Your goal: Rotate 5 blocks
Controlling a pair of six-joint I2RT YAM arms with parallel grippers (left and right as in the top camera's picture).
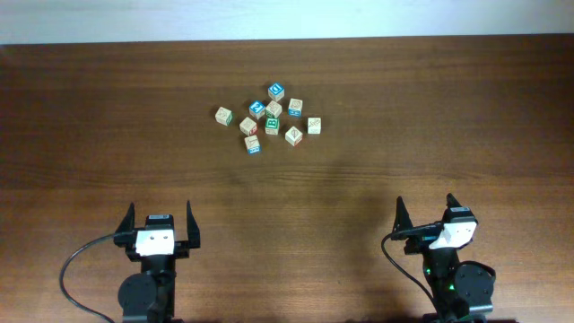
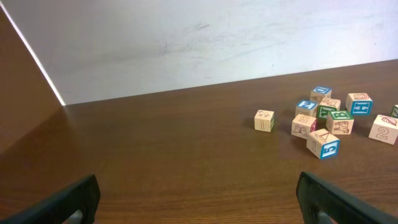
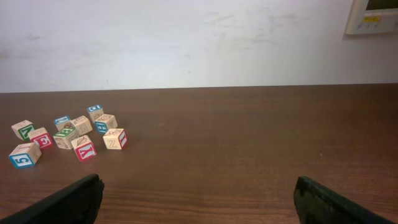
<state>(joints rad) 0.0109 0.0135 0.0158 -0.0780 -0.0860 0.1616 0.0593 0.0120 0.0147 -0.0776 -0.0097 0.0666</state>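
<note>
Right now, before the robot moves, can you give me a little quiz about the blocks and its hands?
1. True or false: the left hand is holding a block.
2. The blocks are: A) bunched loosely, well away from the right hand; B) stacked in a tower; C) lined up in one straight row.
3. Which number shows on the blue-framed block at the group's near edge?
Key: 1 false; 2 A; 3 five.

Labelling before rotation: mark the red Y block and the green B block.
red Y block (image 3: 85, 150): right wrist view, on its Y face.
green B block (image 1: 272, 125): overhead view, on its top face.
</note>
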